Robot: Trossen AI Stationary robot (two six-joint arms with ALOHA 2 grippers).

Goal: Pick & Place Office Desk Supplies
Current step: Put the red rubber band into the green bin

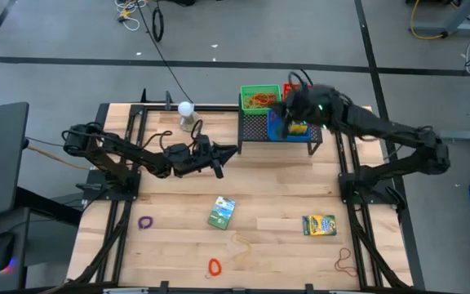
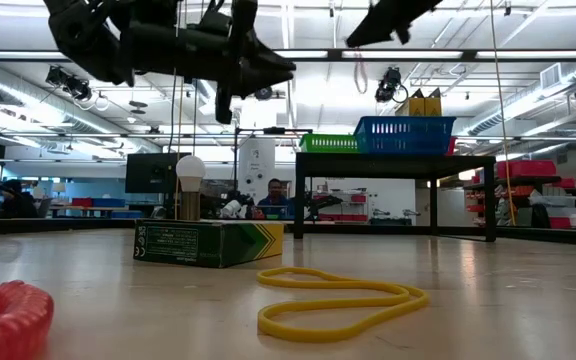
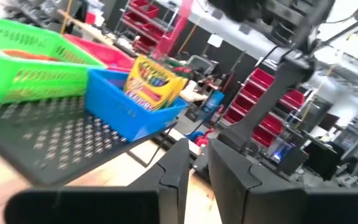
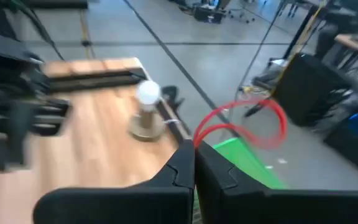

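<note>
My right gripper (image 1: 284, 104) is high over the black mesh rack (image 1: 255, 131), above the green basket (image 1: 259, 100), shut on a thin red loop (image 4: 272, 121). Beside it, the blue basket (image 1: 284, 126) has a yellow crayon box (image 3: 153, 82) standing in it. My left gripper (image 1: 221, 158) hovers over the table's middle, left of the rack, narrowly open and empty (image 3: 197, 171). Flat on the table lie a green crayon box (image 1: 221, 211), a yellow crayon box (image 1: 319, 224), a purple loop (image 1: 145, 221), a red loop (image 1: 214, 266) and rubber bands (image 1: 239, 242). My right gripper pinches the red loop by one end (image 4: 199, 138) between its two fingertips. The rest of the loop arcs out free beyond the fingers, lifted clear above the green basket (image 4: 247, 158).
A white ball on a round stand (image 1: 187, 113) stands near the far edge, left of the rack. A red basket (image 1: 292, 88) sits behind the blue one. Another rubber band (image 1: 345, 261) lies near the right corner. Bare wood lies between the scattered items.
</note>
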